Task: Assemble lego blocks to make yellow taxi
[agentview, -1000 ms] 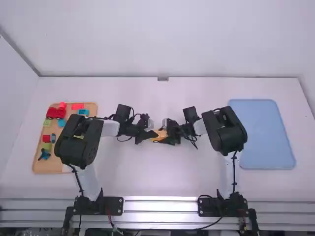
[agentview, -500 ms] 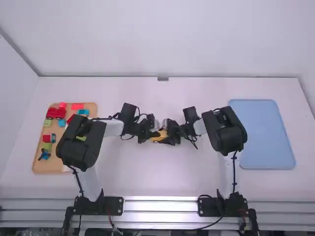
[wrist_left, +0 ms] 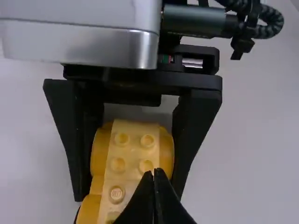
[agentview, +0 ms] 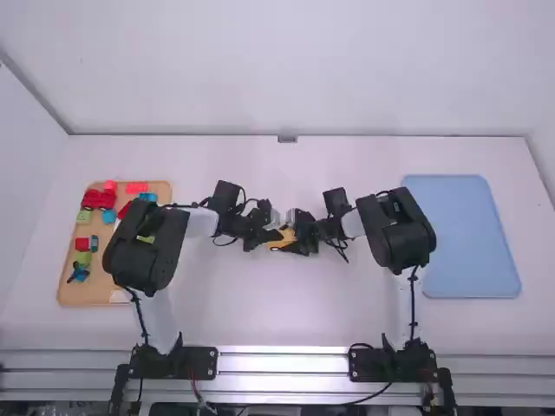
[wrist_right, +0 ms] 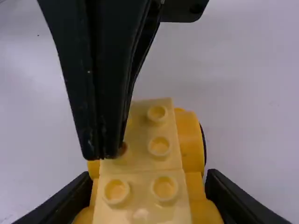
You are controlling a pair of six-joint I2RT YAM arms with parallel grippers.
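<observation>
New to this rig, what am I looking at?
Two robot arms, left and right, at a white table. The high view is a fixed camera behind and above; each wrist view rides on its own arm. At left, a tan tray holds colourful toy blocks; at right lies a blue tray. Mid-table, the right arm's fingers grip a yellow block build; the left arm's closed fingers are at its studded top.

Yellow studded brick build (wrist_left: 128, 156) is smooth plastic with a soft sheen, imo. The black fingers (wrist_right: 231, 200) gripping it look matt. Left of it, a flat tan tray (agentview: 74, 298), pretty matt; right of it, a smooth blue rectangular tray (agentview: 460, 234). White tabletop (agentview: 286, 312) looks smooth too.
</observation>
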